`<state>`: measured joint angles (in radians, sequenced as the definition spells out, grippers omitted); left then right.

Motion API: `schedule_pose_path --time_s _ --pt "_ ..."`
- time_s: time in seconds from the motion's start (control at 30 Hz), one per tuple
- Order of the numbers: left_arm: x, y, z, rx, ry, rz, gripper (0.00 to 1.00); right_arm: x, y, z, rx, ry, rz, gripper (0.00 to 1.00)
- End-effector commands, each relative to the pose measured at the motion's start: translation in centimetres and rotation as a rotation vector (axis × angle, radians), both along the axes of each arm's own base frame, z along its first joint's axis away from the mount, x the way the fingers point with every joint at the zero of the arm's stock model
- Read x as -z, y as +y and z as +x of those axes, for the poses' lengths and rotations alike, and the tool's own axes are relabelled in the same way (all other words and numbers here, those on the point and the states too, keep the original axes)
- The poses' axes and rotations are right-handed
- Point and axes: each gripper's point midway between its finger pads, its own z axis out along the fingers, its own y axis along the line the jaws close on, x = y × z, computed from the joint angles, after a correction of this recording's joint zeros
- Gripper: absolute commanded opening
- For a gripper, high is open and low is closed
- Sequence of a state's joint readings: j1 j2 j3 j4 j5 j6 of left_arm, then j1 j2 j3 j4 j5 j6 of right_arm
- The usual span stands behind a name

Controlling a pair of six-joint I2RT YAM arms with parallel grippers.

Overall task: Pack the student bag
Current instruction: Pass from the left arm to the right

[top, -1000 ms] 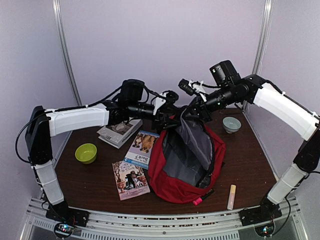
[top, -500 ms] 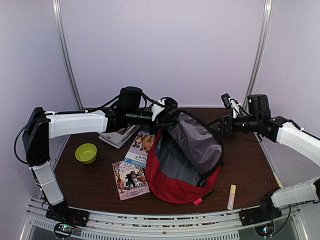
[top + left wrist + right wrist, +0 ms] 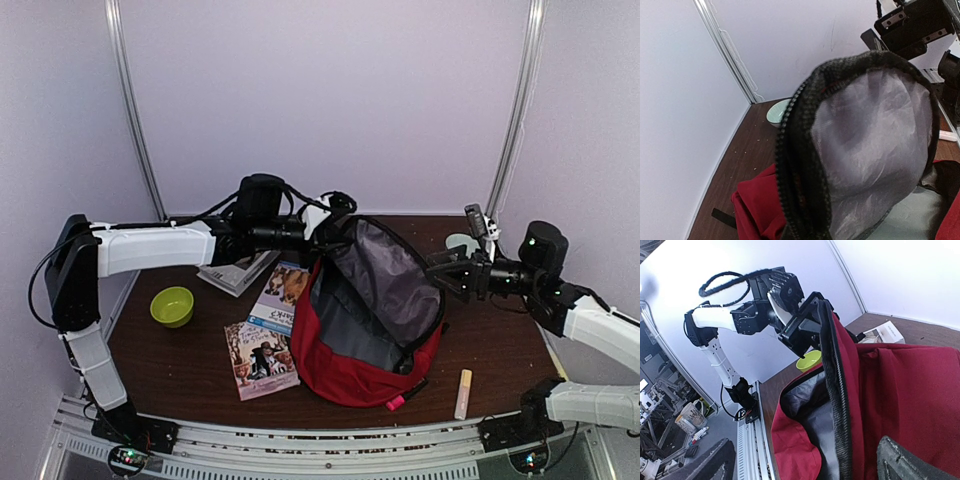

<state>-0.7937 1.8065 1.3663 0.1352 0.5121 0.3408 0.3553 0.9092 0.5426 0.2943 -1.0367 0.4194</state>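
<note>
The student bag (image 3: 352, 362), a big red backpack with grey lining, lies open in the middle of the table. My left gripper (image 3: 326, 224) is shut on the back of its zipped rim and holds the flap up. In the left wrist view that black zipper rim (image 3: 801, 150) fills the frame and hides my fingers. The right wrist view shows the left gripper (image 3: 807, 336) pinching the rim. My right gripper (image 3: 446, 276) hangs open just right of the bag, apart from it. Its fingertips (image 3: 705, 465) frame the red bag (image 3: 900, 390) with nothing between them.
Three books (image 3: 284, 296) (image 3: 261, 358) (image 3: 238, 270) lie left of the bag, and a green bowl (image 3: 172, 306) sits further left. A pink marker (image 3: 405, 396) and a cream tube (image 3: 464, 393) lie at the front right. A pale bowl (image 3: 776, 111) sits at the back right.
My right gripper let go of the bag's rim, opened wide and drew back to the right and lower. The left gripper stayed shut on the rim. The flap sagged a little.
</note>
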Motion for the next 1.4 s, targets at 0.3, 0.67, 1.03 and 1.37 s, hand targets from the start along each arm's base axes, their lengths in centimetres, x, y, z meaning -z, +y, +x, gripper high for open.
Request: schedule_pose_path --time_s 0.3,0.67,1.03,1.37 --pt "-3.6 0.5 0.9 -0.046 -0.063 -0.096 0.0 5.9 -0.9 3.3 0.208 0.067 -0.186 0.7" --pt "-7.2 3.6 1.5 -0.199 -0.169 -0.171 0.0 -4.1 -2.1 13.5 0.467 -0.128 -0.281 0.0" --pt "-5.5 3.2 0.0 -0.174 -0.097 -0.158 0.0 -11.2 -0.9 18.4 0.512 -0.377 -0.282 0.01" --pt "0.1 2.1 -2.2 -0.072 0.183 -0.117 0.67 0.7 -2.4 17.4 0.521 -0.195 -0.434 0.09"
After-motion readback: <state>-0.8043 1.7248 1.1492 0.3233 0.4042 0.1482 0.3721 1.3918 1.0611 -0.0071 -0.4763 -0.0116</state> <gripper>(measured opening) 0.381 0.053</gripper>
